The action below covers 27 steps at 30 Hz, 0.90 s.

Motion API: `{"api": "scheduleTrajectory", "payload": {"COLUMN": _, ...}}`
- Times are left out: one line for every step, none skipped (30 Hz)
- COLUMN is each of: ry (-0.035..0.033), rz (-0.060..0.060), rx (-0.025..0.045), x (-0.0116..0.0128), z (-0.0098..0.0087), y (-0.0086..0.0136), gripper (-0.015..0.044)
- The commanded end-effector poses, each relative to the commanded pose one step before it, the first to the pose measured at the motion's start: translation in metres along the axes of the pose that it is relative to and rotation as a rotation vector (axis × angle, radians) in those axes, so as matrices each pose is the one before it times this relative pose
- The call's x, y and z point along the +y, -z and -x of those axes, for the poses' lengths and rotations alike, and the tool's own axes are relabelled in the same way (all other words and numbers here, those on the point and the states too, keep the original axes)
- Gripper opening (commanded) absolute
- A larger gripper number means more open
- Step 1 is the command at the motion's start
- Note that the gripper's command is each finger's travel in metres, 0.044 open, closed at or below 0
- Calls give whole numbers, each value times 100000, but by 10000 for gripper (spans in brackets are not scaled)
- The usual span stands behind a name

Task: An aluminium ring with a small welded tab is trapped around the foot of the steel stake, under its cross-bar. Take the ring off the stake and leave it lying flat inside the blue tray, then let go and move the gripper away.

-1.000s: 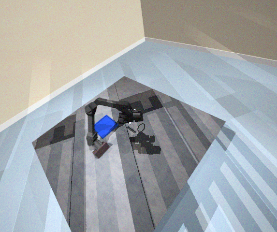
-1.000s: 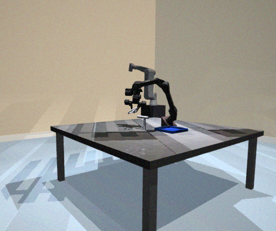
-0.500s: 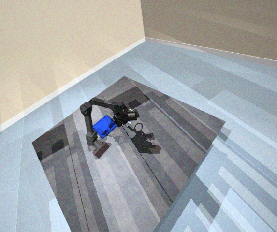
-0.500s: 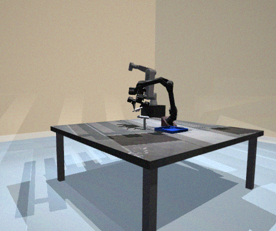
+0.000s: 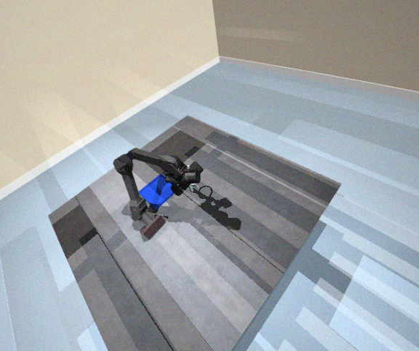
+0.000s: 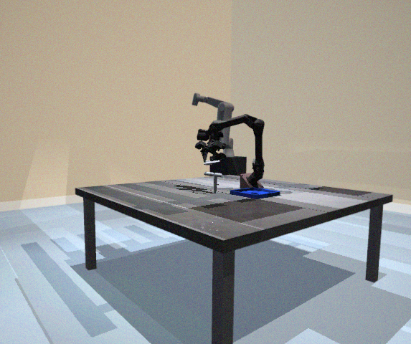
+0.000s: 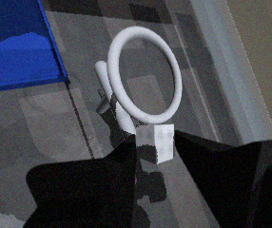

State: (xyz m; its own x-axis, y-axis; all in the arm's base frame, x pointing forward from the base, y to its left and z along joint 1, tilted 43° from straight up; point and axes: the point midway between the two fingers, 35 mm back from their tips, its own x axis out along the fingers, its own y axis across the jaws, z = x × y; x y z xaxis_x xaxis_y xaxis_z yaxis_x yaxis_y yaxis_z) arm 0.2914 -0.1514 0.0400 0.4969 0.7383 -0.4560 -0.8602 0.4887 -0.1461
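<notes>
At the centre of the exterior view, the gripper [image 6: 211, 159] [image 7: 153, 137] is clamped on the tab [image 7: 155, 143], holding the ring [image 6: 211, 162] [image 7: 112, 71] above the stake [image 6: 214, 183] and its cross-bar [image 6: 213, 173] [image 7: 104, 76], off both; the tray [image 6: 254, 196] [image 7: 66, 79] [image 5: 158, 205], at upper left in the wrist view, sits on the table [image 6: 224, 242] [image 5: 216, 260] near the stake

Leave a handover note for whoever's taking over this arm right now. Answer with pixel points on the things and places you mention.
Claw [image 7: 153, 137]: shut on the ring's tab, held up off the table.
Ring [image 6: 211, 162] [image 7: 176, 106]: off the stake, just above its cross-bar.
Stake [image 6: 214, 185]: upright on the table [image 6: 153, 218], beside the blue tray [image 5: 149, 193] [image 6: 255, 196] [image 7: 22, 86].
Done: ring freed from the stake.
Left: carry it over the tray, lay it flat inside, let go, move the claw away.
</notes>
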Motion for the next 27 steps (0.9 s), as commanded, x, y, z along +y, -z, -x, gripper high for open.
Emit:
{"api": "scheduleTrajectory", "payload": {"ry": 3185, "rz": 9495, "rx": -471, "x": 304, "z": 389, "y": -666, "gripper": 0}}
{"api": "scheduleTrajectory", "payload": {"ry": 498, "rz": 2166, "rx": -52, "x": 108, "z": 41, "y": -125, "gripper": 0}}
{"api": "scheduleTrajectory", "payload": {"ry": 499, "rz": 2167, "rx": -42, "x": 106, "z": 40, "y": -126, "gripper": 0}}
{"api": "scheduleTrajectory", "payload": {"ry": 499, "rz": 2167, "rx": -32, "x": 105, "z": 39, "y": -128, "gripper": 0}}
{"api": "scheduleTrajectory", "payload": {"ry": 499, "rz": 2168, "rx": -22, "x": 103, "z": 39, "y": -130, "gripper": 0}}
{"api": "scheduleTrajectory", "payload": {"ry": 498, "rz": 2169, "rx": -12, "x": 101, "z": 38, "y": -132, "gripper": 0}}
{"api": "scheduleTrajectory", "payload": {"ry": 498, "rz": 2170, "rx": -2, "x": 99, "z": 37, "y": -134, "gripper": 0}}
{"api": "scheduleTrajectory", "payload": {"ry": 497, "rz": 2171, "rx": 8, "x": 98, "z": 36, "y": -135, "gripper": 0}}
{"api": "scheduleTrajectory", "payload": {"ry": 496, "rz": 2169, "rx": 18, "x": 96, "z": 36, "y": -137, "gripper": 0}}
{"api": "scheduleTrajectory", "payload": {"ry": 406, "rz": 1779, "rx": 22, "x": 77, "z": 29, "y": -114, "gripper": 0}}
{"api": "scheduleTrajectory", "payload": {"ry": 243, "rz": 1067, "rx": 16, "x": 45, "z": 17, "y": -69, "gripper": 0}}
{"api": "scheduleTrajectory", "payload": {"ry": 81, "rz": 356, "rx": 6, "x": 15, "z": 6, "y": -23, "gripper": 0}}
{"api": "scheduleTrajectory", "payload": {"ry": 0, "rz": 0, "rx": 0, "x": 0, "z": 0, "y": 0, "gripper": 0}}
{"api": "scheduleTrajectory", "payload": {"ry": 0, "rz": 0, "rx": 0, "x": 0, "z": 0, "y": 0, "gripper": 0}}
{"api": "scheduleTrajectory", "payload": {"ry": -189, "rz": -264, "rx": 88, "x": 8, "z": -14, "y": -23, "gripper": 0}}
{"api": "scheduleTrajectory", "payload": {"ry": -563, "rz": -791, "rx": 269, "x": 24, "z": -42, "y": -68, "gripper": 0}}
{"api": "scheduleTrajectory", "payload": {"ry": -928, "rz": -1316, "rx": 466, "x": 41, "z": -69, "y": -112, "gripper": 0}}
{"api": "scheduleTrajectory", "payload": {"ry": -1106, "rz": -1593, "rx": 592, "x": 51, "z": -81, "y": -134, "gripper": 0}}
{"api": "scheduleTrajectory", "payload": {"ry": -1085, "rz": -1591, "rx": 622, "x": 53, "z": -79, "y": -133, "gripper": 0}}
{"api": "scheduleTrajectory", "payload": {"ry": -1063, "rz": -1589, "rx": 651, "x": 55, "z": -76, "y": -131, "gripper": 0}}
{"api": "scheduleTrajectory", "payload": {"ry": -1040, "rz": -1587, "rx": 679, "x": 56, "z": -74, "y": -130, "gripper": 0}}
{"api": "scheduleTrajectory", "payload": {"ry": -1017, "rz": -1585, "rx": 707, "x": 58, "z": -72, "y": -128, "gripper": 0}}
{"api": "scheduleTrajectory", "payload": {"ry": -993, "rz": -1583, "rx": 734, "x": 60, "z": -69, "y": -127, "gripper": 0}}
{"api": "scheduleTrajectory", "payload": {"ry": -968, "rz": -1581, "rx": 761, "x": 61, "z": -67, "y": -125, "gripper": 0}}
{"api": "scheduleTrajectory", "payload": {"ry": -1040, "rz": -1747, "rx": 871, "x": 70, "z": -71, "y": -136, "gripper": 0}}
{"api": "scheduleTrajectory", "payload": {"ry": -1032, "rz": -1787, "rx": 924, "x": 73, "z": -70, "y": -137, "gripper": 0}}
{"api": "scheduleTrajectory", "payload": {"ry": -997, "rz": -1784, "rx": 954, "x": 75, "z": -67, "y": -135, "gripper": 0}}
